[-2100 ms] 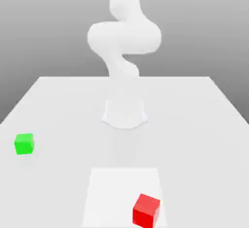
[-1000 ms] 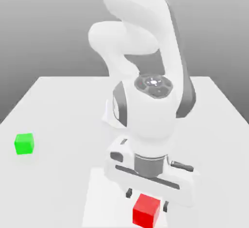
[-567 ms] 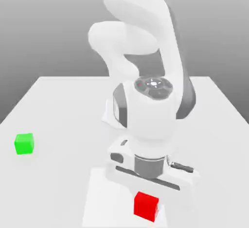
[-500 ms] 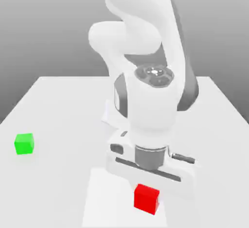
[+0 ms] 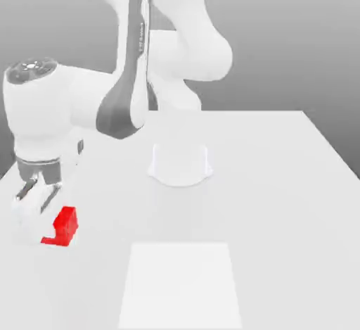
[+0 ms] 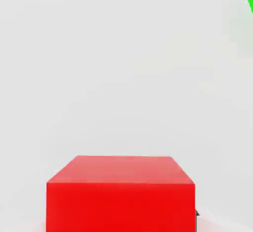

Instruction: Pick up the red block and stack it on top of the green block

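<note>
My gripper point(image 5: 55, 227) is shut on the red block point(image 5: 66, 224), a small bright red cube, and holds it at the exterior view's left, low over the white table point(image 5: 281, 209). The white hand stands over the spot where the green block lay earlier, so the exterior view hides that block. In the hand view the red block point(image 6: 121, 191) sits large and close. A sliver of the green block point(image 6: 250, 1) shows at that picture's edge, well apart from the red one.
The arm's round white base point(image 5: 179, 163) stands at the middle of the table. A paler square patch point(image 5: 179, 286) lies on the table near the front. The arm's upper links reach over the table's left half.
The gripper closed on the red block at the front of the table. The arm then swung far toward the exterior view's left, carrying the block to where the green block lay.
</note>
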You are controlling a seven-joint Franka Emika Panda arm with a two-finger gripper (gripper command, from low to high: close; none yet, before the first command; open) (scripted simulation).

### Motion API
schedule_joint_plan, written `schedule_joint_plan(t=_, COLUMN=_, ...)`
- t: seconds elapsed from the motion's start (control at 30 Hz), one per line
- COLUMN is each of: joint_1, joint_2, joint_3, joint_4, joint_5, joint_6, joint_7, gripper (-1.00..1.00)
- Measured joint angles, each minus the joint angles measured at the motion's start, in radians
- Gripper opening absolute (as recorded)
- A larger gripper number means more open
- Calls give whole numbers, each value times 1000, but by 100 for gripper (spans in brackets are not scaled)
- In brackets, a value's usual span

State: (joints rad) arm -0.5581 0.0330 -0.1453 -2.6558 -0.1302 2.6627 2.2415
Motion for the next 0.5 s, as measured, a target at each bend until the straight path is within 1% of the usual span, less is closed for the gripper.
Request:
schedule_joint_plan(t=0.17, joint_1=-185, joint_2=-80, joint_3=-74, joint_4=-61, joint_5=35, joint_6=-1, joint_7=243, gripper=-100)
schedule_joint_plan(t=0.23, joint_1=-238, joint_2=-86, joint_3=-98, joint_4=-85, joint_5=72, joint_6=24, joint_7=332, gripper=-100)
schedule_joint_plan(t=0.3, joint_1=-256, joint_2=-34, joint_3=-100, joint_4=-94, joint_5=126, joint_6=86, joint_7=352, gripper=-100)
schedule_joint_plan(t=0.4, joint_1=-266, joint_2=70, joint_3=-68, joint_4=-92, joint_5=207, joint_6=187, joint_7=312, gripper=-100)
schedule_joint_plan(t=0.43, joint_1=-271, joint_2=89, joint_3=-59, joint_4=-91, joint_5=223, joint_6=205, joint_7=302, gripper=100)
schedule_joint_plan(t=0.5, joint_1=-271, joint_2=89, joint_3=-59, joint_4=-91, joint_5=223, joint_6=205, joint_7=302, gripper=100)
